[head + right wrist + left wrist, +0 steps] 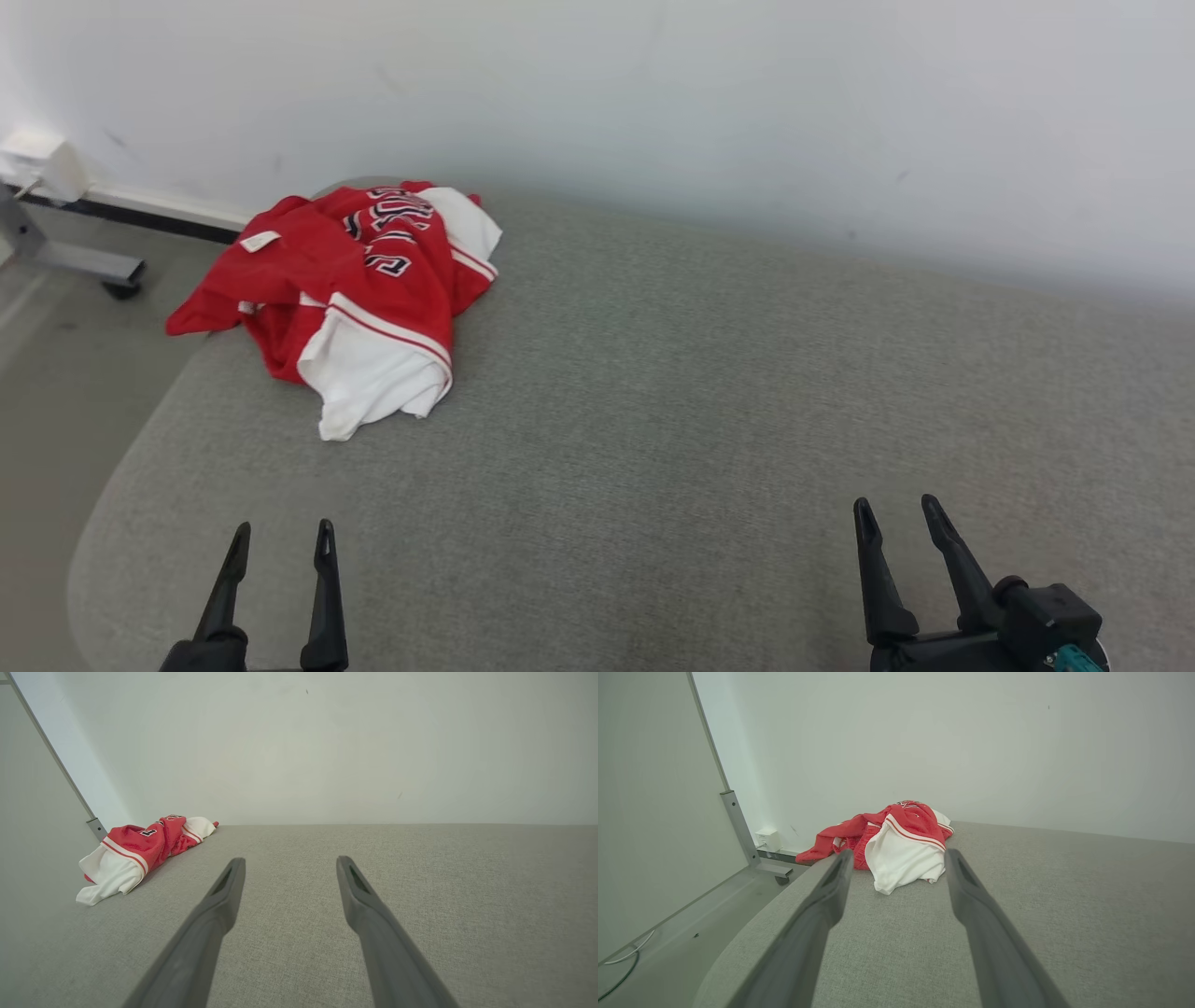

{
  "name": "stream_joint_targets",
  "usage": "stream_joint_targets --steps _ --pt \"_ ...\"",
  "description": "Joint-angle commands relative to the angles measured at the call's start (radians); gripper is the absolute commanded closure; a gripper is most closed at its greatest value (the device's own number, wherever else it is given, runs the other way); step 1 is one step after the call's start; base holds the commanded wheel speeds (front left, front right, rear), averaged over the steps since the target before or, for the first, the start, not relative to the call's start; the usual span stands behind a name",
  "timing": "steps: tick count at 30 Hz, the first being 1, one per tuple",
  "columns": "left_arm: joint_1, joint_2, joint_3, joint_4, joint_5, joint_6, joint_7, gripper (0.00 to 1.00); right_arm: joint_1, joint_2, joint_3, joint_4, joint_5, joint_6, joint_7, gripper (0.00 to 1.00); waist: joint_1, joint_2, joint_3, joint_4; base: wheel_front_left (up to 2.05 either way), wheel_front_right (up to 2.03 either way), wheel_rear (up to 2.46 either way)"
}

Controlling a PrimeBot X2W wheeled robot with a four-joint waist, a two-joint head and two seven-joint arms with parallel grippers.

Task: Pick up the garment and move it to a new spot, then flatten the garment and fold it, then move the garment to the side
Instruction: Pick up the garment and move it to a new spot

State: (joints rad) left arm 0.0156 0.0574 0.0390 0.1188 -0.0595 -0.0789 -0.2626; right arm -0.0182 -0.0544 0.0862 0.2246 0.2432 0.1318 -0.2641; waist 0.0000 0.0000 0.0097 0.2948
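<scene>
Hovering well apart from garment (355, 289), L fingers (325, 579) & R fingers (875, 569) spread, empty; risk: one-layer pinch drags pile off table (653, 420) edge.

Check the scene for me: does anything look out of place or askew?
The crumpled red-and-white jersey sits bunched at the far left corner of the grey fabric surface, a red flap hanging past its edge. Nothing looks spilled or damaged. The left gripper and right gripper are open, short of it.

Found bare table (700, 420) across near, middle and right. Met a crumpled garment (355, 280) heaped at the far-left corner, spilling over the left edge. Was hemmed by a wall (653, 93) along the far side.
</scene>
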Motion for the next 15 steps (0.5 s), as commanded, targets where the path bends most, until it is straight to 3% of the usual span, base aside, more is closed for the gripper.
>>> stream_joint_targets --steps 1,7,15 --pt "0.005 0.001 0.008 0.004 0.004 0.004 -0.004 0.00 0.009 -0.004 0.007 0.002 -0.008 -0.002 -0.001 0.00 0.0000 0.0000 0.002 0.115 0.00 0.00 0.00" --pt "0.024 0.001 0.029 0.004 -0.002 0.014 -0.004 0.00 0.001 -0.004 0.023 0.008 -0.016 -0.002 -0.001 0.00 0.0000 0.0000 0.008 0.207 0.00 0.00 0.00" --pt "0.065 -0.004 0.074 -0.051 -0.028 0.055 -0.004 0.00 -0.058 -0.028 0.086 0.033 -0.016 -0.002 -0.001 0.00 0.0000 0.0000 0.038 0.225 0.00 0.00 0.00"
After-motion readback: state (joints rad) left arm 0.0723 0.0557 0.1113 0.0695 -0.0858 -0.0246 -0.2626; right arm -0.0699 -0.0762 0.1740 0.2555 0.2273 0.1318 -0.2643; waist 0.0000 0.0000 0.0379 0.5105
